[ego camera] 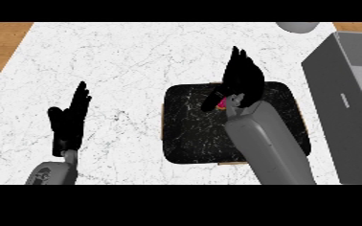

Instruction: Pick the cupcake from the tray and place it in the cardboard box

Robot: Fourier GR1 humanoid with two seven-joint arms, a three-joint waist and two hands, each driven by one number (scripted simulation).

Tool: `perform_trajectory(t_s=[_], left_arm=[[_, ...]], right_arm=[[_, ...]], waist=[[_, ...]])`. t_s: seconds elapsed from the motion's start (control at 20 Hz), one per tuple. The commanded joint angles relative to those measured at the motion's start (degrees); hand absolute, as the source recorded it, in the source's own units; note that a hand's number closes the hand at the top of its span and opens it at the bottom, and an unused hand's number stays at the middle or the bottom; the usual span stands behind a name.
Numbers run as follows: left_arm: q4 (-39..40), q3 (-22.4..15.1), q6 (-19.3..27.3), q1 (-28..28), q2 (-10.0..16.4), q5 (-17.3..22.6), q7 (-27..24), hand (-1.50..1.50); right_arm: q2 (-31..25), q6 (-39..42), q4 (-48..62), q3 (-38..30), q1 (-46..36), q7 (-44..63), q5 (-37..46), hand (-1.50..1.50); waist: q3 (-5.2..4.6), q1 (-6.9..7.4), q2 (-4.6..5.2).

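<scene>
Right hand (244, 84): over the far half of the tray, fingers stretched out and pointing away from the robot, thumb splayed to the left; not curled round anything that shows.
Right forearm: grey, comes in from the lower edge and crosses the tray's right half.
Cupcake (222, 104): only a small pink patch shows, between the thumb and the palm; the hand hides the rest. Lifted or sitting on the tray, cannot tell.
Tray (191, 134): dark, square, rounded corners, flat on the counter at centre.
Cardboard box (332, 86): grey, at the right edge, just beside the tray.
Left hand (69, 122): at left, well apart from the tray, resting, fingers straight, holding nothing.
Counter (127, 62): white marble.
Grey round object (297, 27): at the far edge, cut off.
</scene>
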Motion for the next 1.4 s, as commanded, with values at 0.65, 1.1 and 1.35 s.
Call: perform_trajectory(t_s=[0.65, 1.1, 1.35], left_arm=[[-0.67, 0.74, 0.16, -1.26, -0.16, -1.1, 1.49, 0.0], [-0.35, 2.78, -3.03, 0.24, 1.53, 0.06, -0.41, 0.0], [0.1, 2.82, -2.98, -0.19, 1.27, -0.29, 1.23, 0.0]], right_arm=[[0.72, -0.7, 12.01, -1.95, -4.68, 11.5, -1.38, -1.5], [0.73, -3.41, 15.37, -0.46, -3.9, 9.63, -1.51, -1.5], [0.73, -6.86, 16.86, 1.15, -2.52, 9.14, -1.99, -1.5]], waist=[[0.03, -0.18, 0.16], [0.04, 0.16, 0.11], [0.06, 0.26, 0.13]])
